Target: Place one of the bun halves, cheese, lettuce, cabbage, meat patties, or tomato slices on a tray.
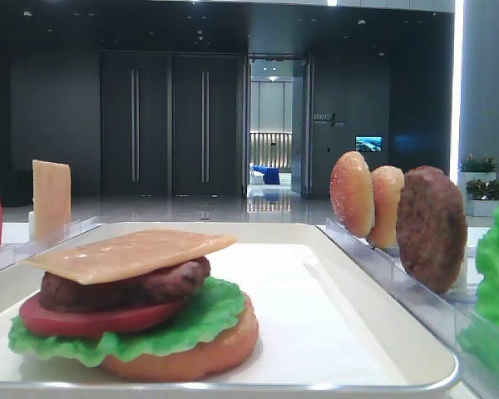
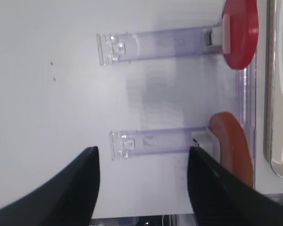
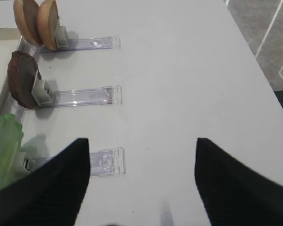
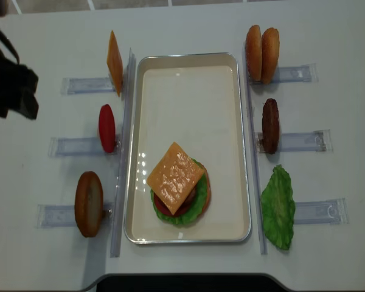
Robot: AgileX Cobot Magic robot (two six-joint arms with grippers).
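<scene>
On the white tray lies a stack of bun, lettuce, tomato and patty with a cheese slice on top. Standing in holders on the left are another cheese slice, a tomato slice and a bun half. On the right stand two bun halves, a meat patty and lettuce. My left gripper hangs open by the cheese slice's holder strip, holding nothing. My right gripper is open over bare table beside the lettuce holder.
Clear plastic holder strips run outward from both long sides of the tray. A dark bulky shape with a cable sits at the overhead view's top left. The table's edge lies right of the right gripper.
</scene>
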